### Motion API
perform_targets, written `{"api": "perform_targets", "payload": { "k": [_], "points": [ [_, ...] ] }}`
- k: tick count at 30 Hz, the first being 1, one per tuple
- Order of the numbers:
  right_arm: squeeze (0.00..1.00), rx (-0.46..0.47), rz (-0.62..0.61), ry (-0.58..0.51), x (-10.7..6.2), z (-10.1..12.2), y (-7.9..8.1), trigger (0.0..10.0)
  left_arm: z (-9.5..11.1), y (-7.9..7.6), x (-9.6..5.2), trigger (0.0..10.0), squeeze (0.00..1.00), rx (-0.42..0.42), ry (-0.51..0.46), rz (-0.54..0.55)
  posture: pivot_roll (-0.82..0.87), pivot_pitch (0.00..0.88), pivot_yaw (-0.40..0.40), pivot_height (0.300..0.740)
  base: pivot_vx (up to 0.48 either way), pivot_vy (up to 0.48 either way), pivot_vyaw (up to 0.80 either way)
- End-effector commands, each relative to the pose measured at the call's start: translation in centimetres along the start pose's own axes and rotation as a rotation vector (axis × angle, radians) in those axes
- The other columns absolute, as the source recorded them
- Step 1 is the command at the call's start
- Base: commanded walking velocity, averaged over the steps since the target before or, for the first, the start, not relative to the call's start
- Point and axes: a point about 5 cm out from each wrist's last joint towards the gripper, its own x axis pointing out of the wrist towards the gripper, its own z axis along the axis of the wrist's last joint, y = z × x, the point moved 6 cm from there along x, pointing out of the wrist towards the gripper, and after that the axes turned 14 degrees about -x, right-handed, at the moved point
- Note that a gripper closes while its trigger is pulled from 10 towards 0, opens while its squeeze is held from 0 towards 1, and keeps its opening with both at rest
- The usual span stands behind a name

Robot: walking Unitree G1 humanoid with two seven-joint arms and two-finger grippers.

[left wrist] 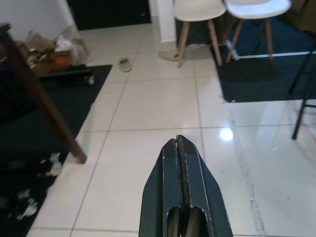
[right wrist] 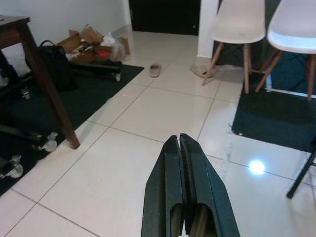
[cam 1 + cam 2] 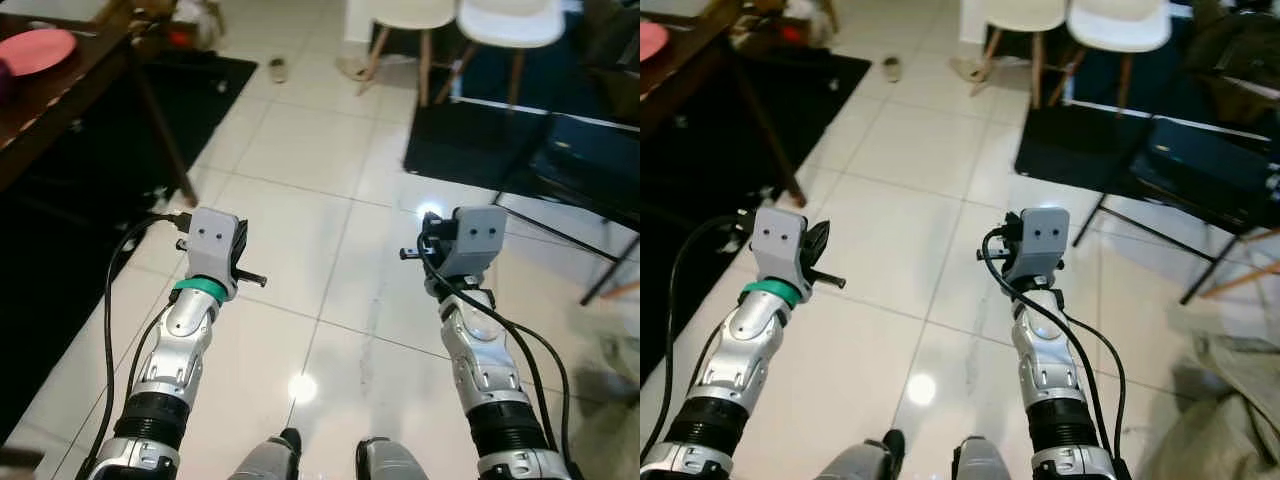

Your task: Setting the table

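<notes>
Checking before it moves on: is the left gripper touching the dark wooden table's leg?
Apart. In the left wrist view the shut left gripper hangs over bare white tile, with open floor between it and the table leg.

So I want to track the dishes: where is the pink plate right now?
The pink plate sits on the dark wooden table at the far upper left of the head views, ahead of the left gripper.

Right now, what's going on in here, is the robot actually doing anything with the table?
Not yet. The robot stands on the white tiled floor with both arms held out in front and nothing in either one. The left gripper and the right gripper are both shut and empty. The dark wooden table is off to its left, with a pink plate already on it. Two white chairs stand ahead by a dark rug.
</notes>
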Motion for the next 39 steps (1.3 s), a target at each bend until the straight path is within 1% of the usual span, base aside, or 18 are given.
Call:
{"api": "perform_targets", "payload": {
  "k": [1,11,23,26,31,33,36,39],
  "points": [
    [0.00,0.015,-0.009,0.019,-0.3,-0.5,-0.2,10.0,-0.6,0.2,-0.4,10.0,0.00,0.004,0.022,0.008,-0.10,0.102,0.059,0.740,0.000,0.000,0.79],
    [0.00,0.017,-0.007,0.019,-0.3,-0.4,-0.2,10.0,-0.5,0.1,-0.3,10.0,0.00,0.006,0.023,0.007,-0.09,0.103,0.062,0.740,0.000,0.000,0.79],
    [0.00,0.010,0.011,0.021,0.0,-0.5,0.4,10.0,-0.8,0.7,-0.2,10.0,0.00,0.004,0.036,0.029,-0.09,0.093,0.063,0.740,0.000,0.000,0.79],
    [0.00,-0.031,0.040,0.004,0.0,-0.3,0.8,10.0,-1.3,1.0,-0.6,10.0,0.00,0.002,0.043,0.054,-0.09,0.084,0.058,0.740,0.000,0.000,0.79],
    [0.00,-0.039,0.044,0.000,0.0,-0.2,0.8,10.0,-1.3,1.2,-0.6,10.0,0.00,0.002,0.041,0.066,-0.09,0.077,0.054,0.740,0.000,0.000,0.79],
    [0.00,-0.075,0.051,-0.029,0.4,0.6,0.4,10.0,-0.9,1.8,-0.5,10.0,0.00,0.002,0.019,0.097,-0.08,0.060,0.040,0.740,0.000,0.000,0.79],
    [0.00,-0.092,0.055,-0.044,0.7,1.0,0.2,10.0,-0.6,2.0,-0.4,10.0,0.00,0.001,0.006,0.106,-0.08,0.057,0.036,0.740,0.000,0.000,0.79],
    [0.00,-0.109,0.062,-0.072,1.1,1.9,-0.1,10.0,0.3,2.2,-0.1,10.0,0.00,0.000,-0.023,0.116,-0.08,0.050,0.029,0.740,0.000,0.000,0.79]
  ]
}}
